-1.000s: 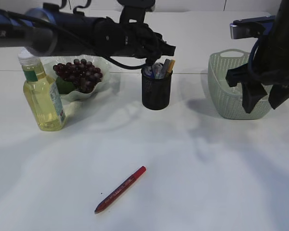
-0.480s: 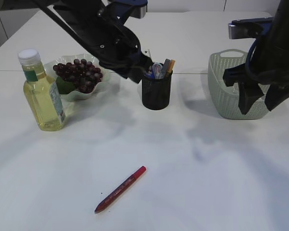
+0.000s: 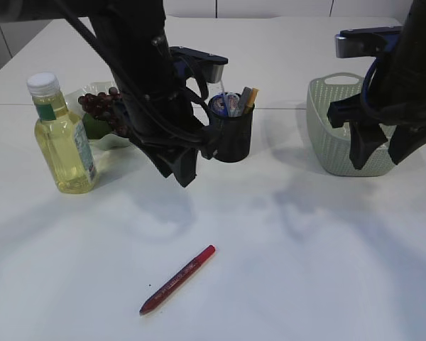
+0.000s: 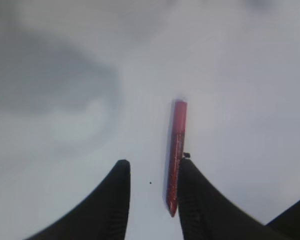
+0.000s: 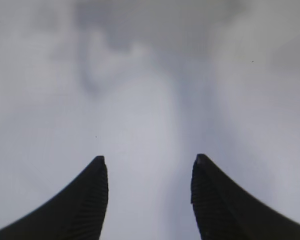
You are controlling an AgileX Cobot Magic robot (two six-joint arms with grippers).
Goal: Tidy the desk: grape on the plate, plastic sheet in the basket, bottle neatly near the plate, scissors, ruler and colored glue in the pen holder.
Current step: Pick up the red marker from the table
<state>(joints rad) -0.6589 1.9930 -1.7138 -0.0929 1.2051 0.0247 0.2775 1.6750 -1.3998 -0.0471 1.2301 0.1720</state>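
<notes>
Red glue pen (image 3: 177, 280) lying flat and slanted on the white tabletop (image 3: 305, 256) near the front edge, touched by nothing. In the left wrist view, same glue pen (image 4: 176, 156) below the camera, its middle just beside the tip of the right-hand finger, untouched. Left hand (image 4: 152, 172) aimed downward above the tabletop, fingers parted with a modest gap, empty; seen from outside, left hand (image 3: 188, 167) in front of the black mesh pen holder (image 3: 231, 136), well above and behind the glue pen. Pen holder upright at mid-table with several items sticking out of the top. Grapes (image 3: 99, 105) heaped on a plate (image 3: 99, 135) at the back left, partly hidden by the arm. Bottle (image 3: 60, 138) of yellow liquid upright just in front of the plate. Pale green basket (image 3: 330, 128) at the right. Right hand (image 5: 149, 172) spread wide, empty, over bare tabletop beside the basket.
</notes>
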